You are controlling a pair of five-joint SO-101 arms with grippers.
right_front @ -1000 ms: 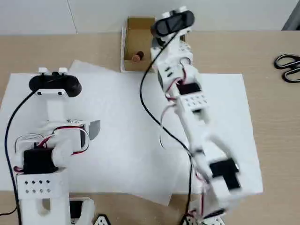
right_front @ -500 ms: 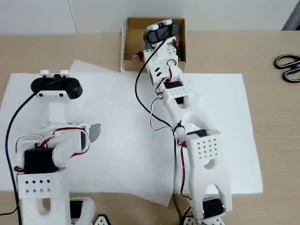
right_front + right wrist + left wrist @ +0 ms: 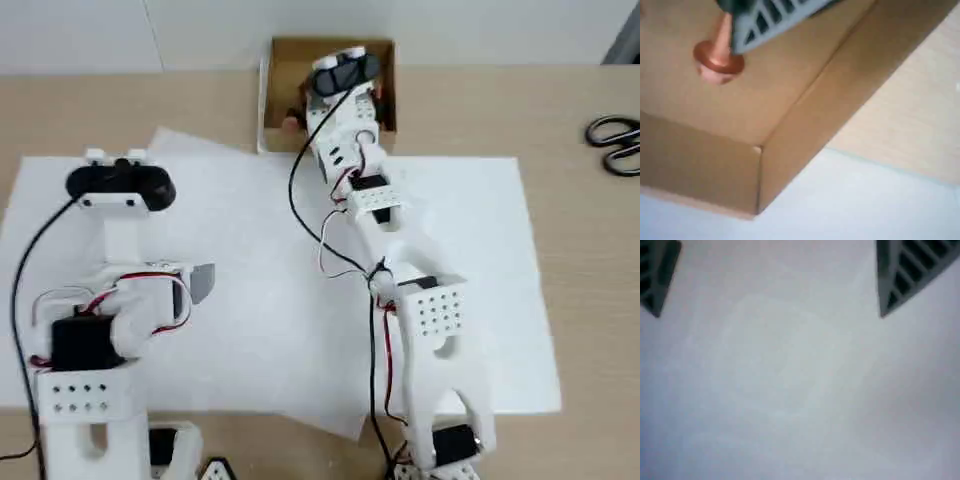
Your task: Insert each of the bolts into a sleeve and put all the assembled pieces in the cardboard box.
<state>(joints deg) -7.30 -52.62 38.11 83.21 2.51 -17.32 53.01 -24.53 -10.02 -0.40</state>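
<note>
Right gripper clamps the copper piece near a corner of the cardboard box. Dropped crooked, it may bounce out. Left gripper gapes empty.

No legible text, labels, numbers or signs in any view. Cardboard box is plain brown, white sheet on the worktop is blank, and any marks on the arm housings are too small to read.
</note>
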